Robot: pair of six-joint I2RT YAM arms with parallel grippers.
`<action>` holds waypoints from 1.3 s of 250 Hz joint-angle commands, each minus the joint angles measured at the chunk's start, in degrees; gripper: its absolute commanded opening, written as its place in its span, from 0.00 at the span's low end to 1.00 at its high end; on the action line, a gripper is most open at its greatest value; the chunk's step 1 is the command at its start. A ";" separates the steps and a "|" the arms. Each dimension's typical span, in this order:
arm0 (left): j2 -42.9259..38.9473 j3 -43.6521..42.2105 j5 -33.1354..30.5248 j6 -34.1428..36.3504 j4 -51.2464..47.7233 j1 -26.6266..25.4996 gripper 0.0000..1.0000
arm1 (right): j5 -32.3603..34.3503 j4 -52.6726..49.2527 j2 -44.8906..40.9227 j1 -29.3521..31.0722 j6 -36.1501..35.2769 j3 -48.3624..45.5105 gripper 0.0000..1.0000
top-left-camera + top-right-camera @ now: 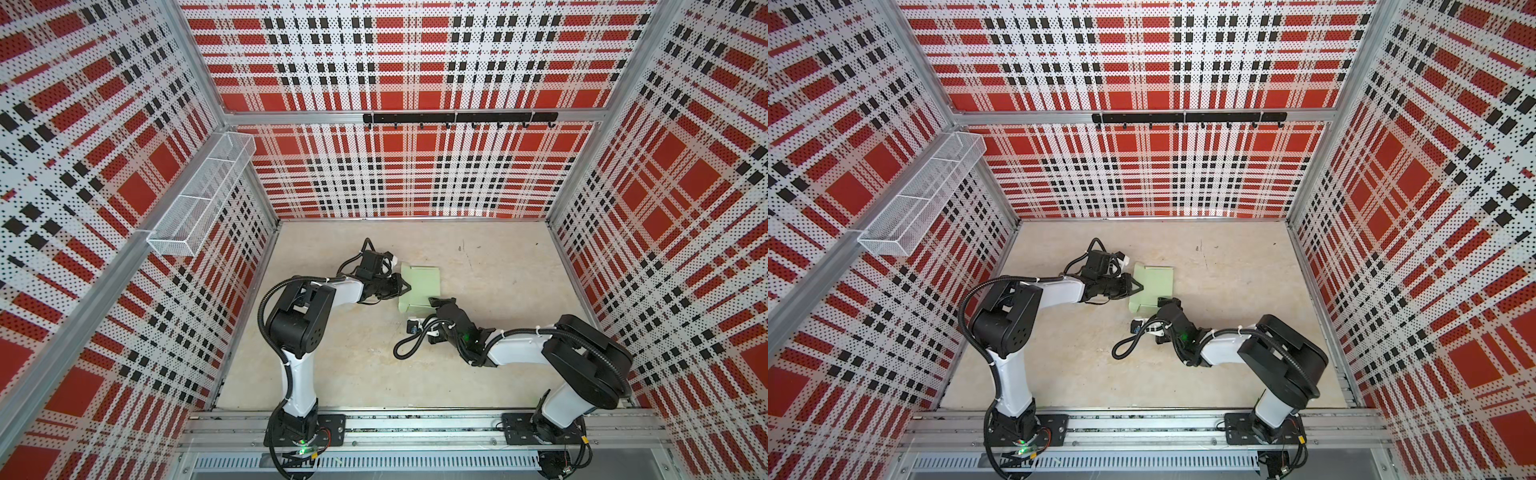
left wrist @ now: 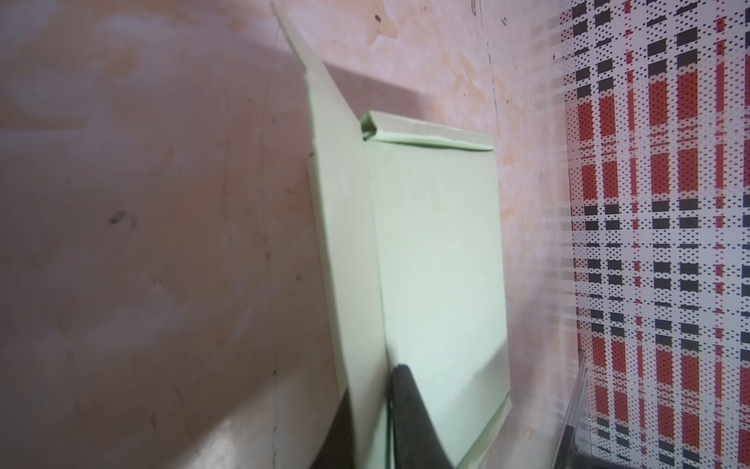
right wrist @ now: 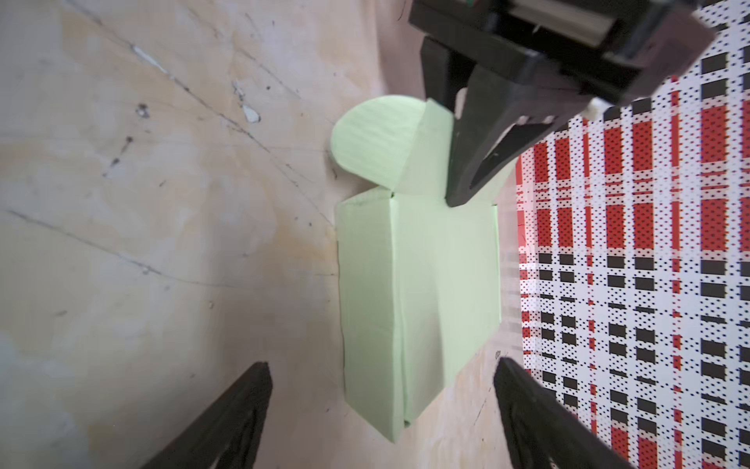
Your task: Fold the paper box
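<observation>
With the left fingers (image 2: pixel 410 410) clamped on a raised flap of the paper box (image 3: pixel 422 284), seemingly to steady it, its other end lies below the right fingers (image 3: pixel 227 422), spread wide apart.

Paper box (image 1: pixel 419 282) on table (image 1: pixel 498 270), left gripper (image 1: pixel 405 286) at its left, right gripper (image 1: pixel 442 301) before it

A pale beige tabletop (image 1: pixel 498 270), scuffed and scratched, was seen, and a partly folded mint-green paper box (image 1: pixel 422 286) was found lying on it near its middle.
</observation>
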 commanded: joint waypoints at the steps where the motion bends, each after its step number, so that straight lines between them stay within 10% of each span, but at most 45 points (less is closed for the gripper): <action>1: 2.72 -1.32 -2.72 0.03 -3.46 0.41 0.13 | 4.23 2.11 3.51 -0.12 -3.94 2.31 0.89; 325: 4.71 -0.88 -0.08 -0.73 -3.02 1.78 0.15 | 14.06 25.74 23.70 -0.10 -19.05 8.00 0.80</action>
